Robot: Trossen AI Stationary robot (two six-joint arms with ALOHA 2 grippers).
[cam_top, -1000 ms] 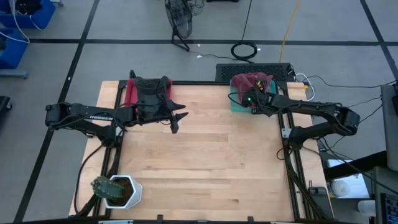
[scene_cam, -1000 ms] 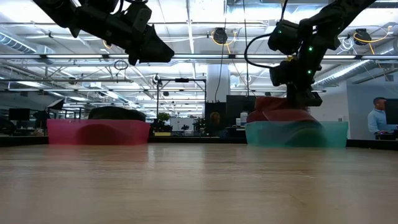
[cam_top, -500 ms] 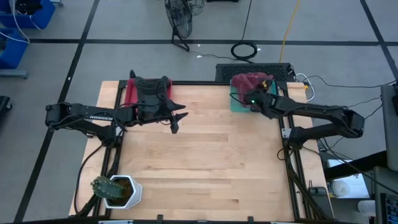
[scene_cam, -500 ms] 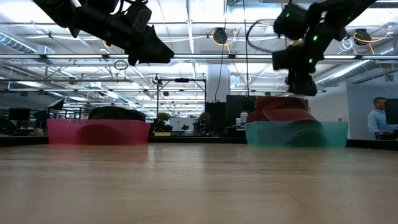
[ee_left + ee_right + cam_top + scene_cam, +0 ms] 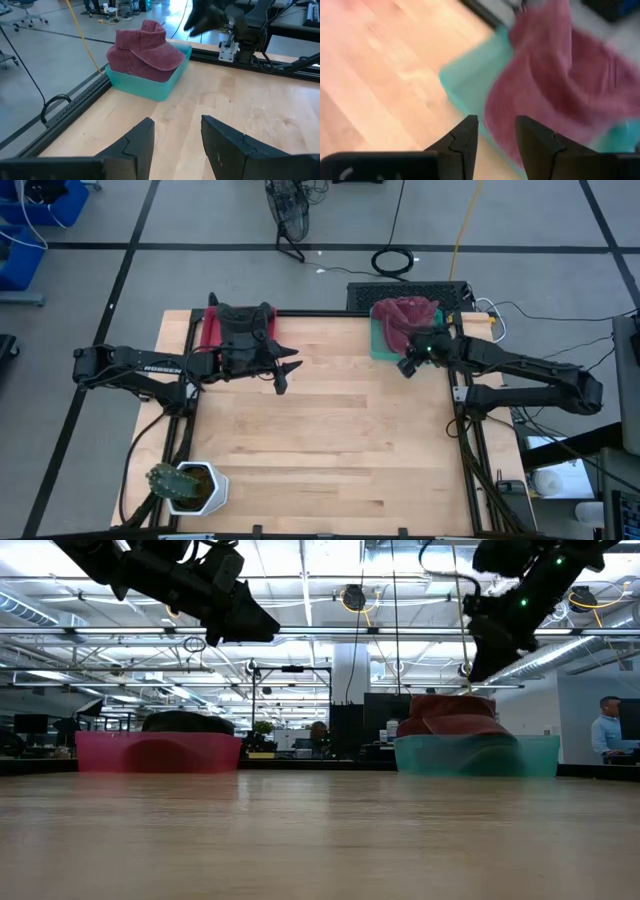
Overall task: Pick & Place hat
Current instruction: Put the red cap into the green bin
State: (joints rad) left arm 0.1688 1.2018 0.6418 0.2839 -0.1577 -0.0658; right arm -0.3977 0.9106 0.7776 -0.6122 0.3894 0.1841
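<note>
I have the maroon hat (image 5: 404, 313) sitting in the teal bin (image 5: 381, 345) at the far right corner of the worktop (image 5: 330, 440). In the left wrist view the hat (image 5: 143, 49) fills that bin (image 5: 155, 86), crown up and brim hanging over one wall. In the low view the hat (image 5: 447, 713) stands up above the teal bin's rim (image 5: 476, 754).

My right claw (image 5: 407, 366) hangs just beside the teal bin, on its worktop side, raised clear of the hat; the low view shows it (image 5: 483, 658) above the bin with air under it. Through the right wrist camera its two fingers (image 5: 461, 141) stand apart with nothing between them, the hat (image 5: 555, 90) and bin (image 5: 466, 82) blurred beyond.

My left claw (image 5: 281, 376) waits well away from the teal bin, across the worktop beside the red bin (image 5: 211, 330), which carries a dark hat (image 5: 245, 323). Its fingers (image 5: 139, 143) are spread and empty in its own wrist view, and it sits high in the low view (image 5: 245, 618).

A potted plant (image 5: 185, 485) sits at the worktop corner farthest from the teal bin. A person (image 5: 607, 730) stands in the room behind.
</note>
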